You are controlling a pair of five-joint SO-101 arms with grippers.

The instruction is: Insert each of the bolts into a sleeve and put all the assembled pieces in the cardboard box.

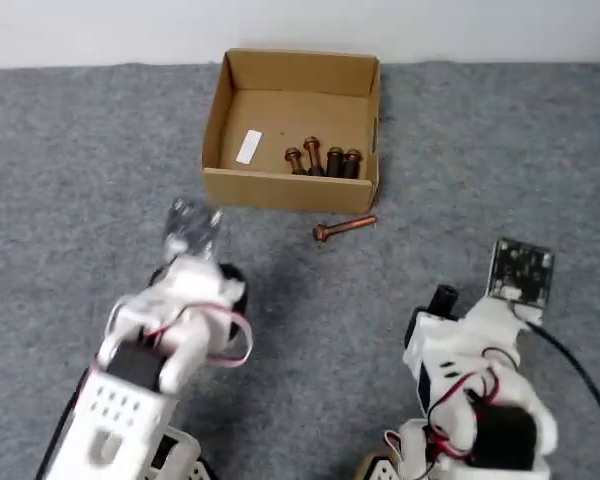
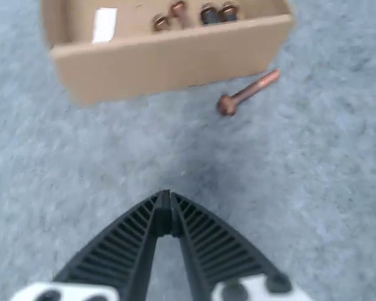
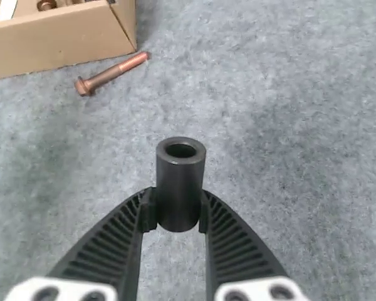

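Presently our right gripper [image 3: 175,210] clamps the sleeve [image 3: 180,179], held clear above the table and well short of the loose bolt [image 3: 111,73] lying beside the box [image 3: 62,37]. Our left gripper [image 2: 167,204], fingers together and empty, angles down toward that box; four pieces [image 1: 323,160], seemingly assembled, rest inside.

The high view looks steeply down on the table [image 1: 500,140], with both arms nearest the camera and the cardboard box [image 1: 290,190] at the far side. The left wrist view sits low over the table, facing forward along the left claw [image 2: 166,199]. The right wrist view does likewise along the right claw [image 3: 177,195], with the sleeve [image 3: 179,182] close to the lens. All three views share the loose bolt [image 1: 345,229] and the box's near wall.
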